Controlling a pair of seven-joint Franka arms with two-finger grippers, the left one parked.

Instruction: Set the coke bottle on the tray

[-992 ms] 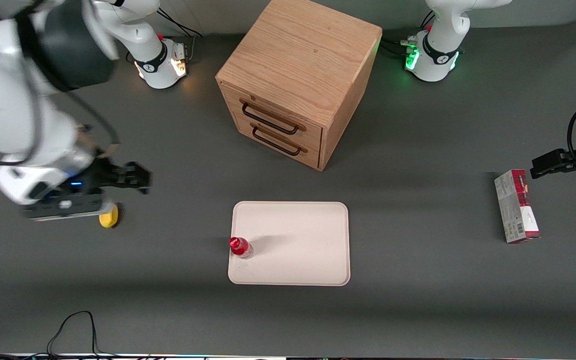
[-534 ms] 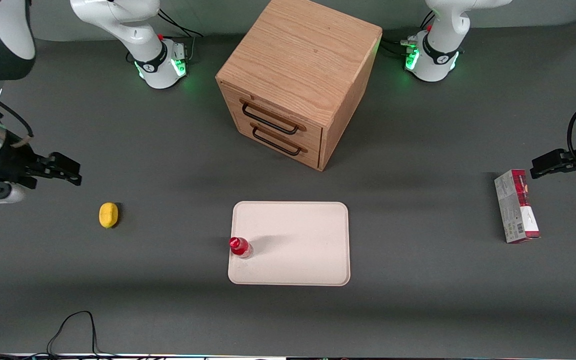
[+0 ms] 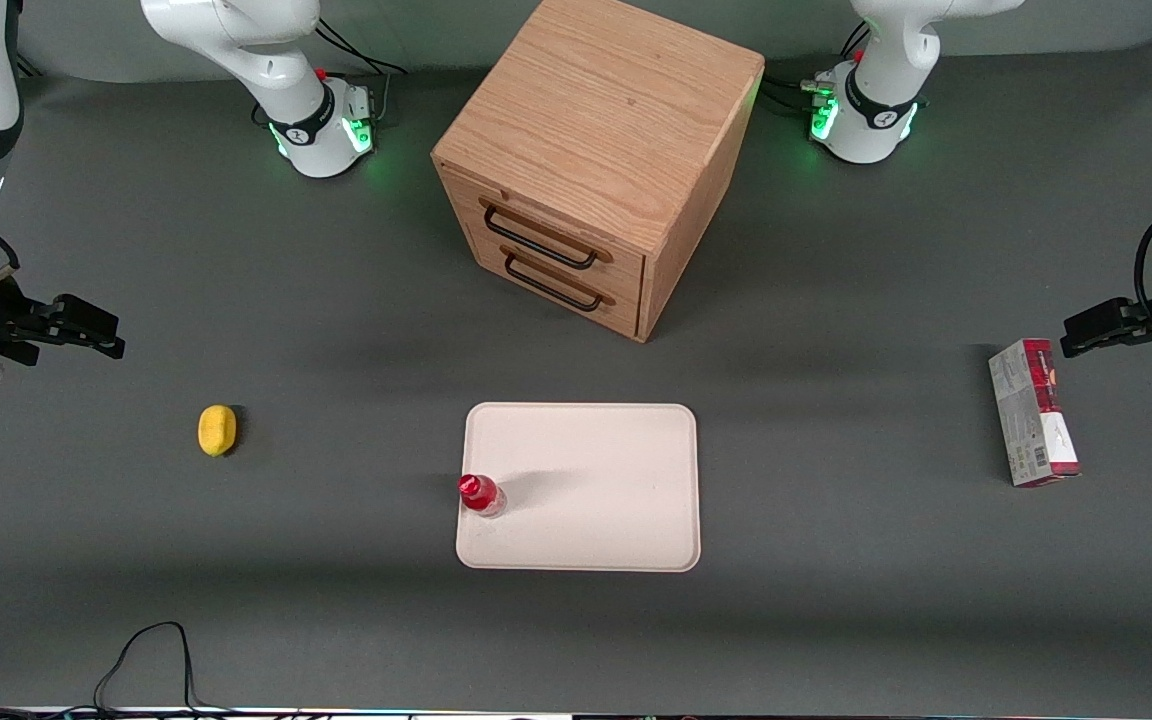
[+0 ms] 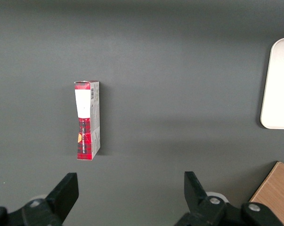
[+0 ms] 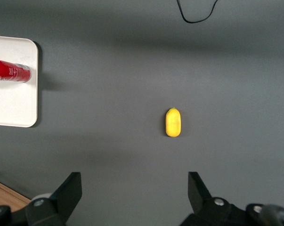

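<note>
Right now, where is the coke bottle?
The coke bottle stands on the tray, at its edge toward the working arm's end. The open pincer is far off, above the table.

A wooden two-drawer cabinet [image 3: 596,160] stands on the dark grey desk [image 3: 836,620], its dark handles facing the front camera. A small yellow lemon-like lump [image 3: 217,430] lies toward the working arm's end; a red-and-white carton [image 3: 1033,412] lies flat toward the parked arm's end. A black cable [image 3: 141,660] loops at the desk's near edge.
</note>
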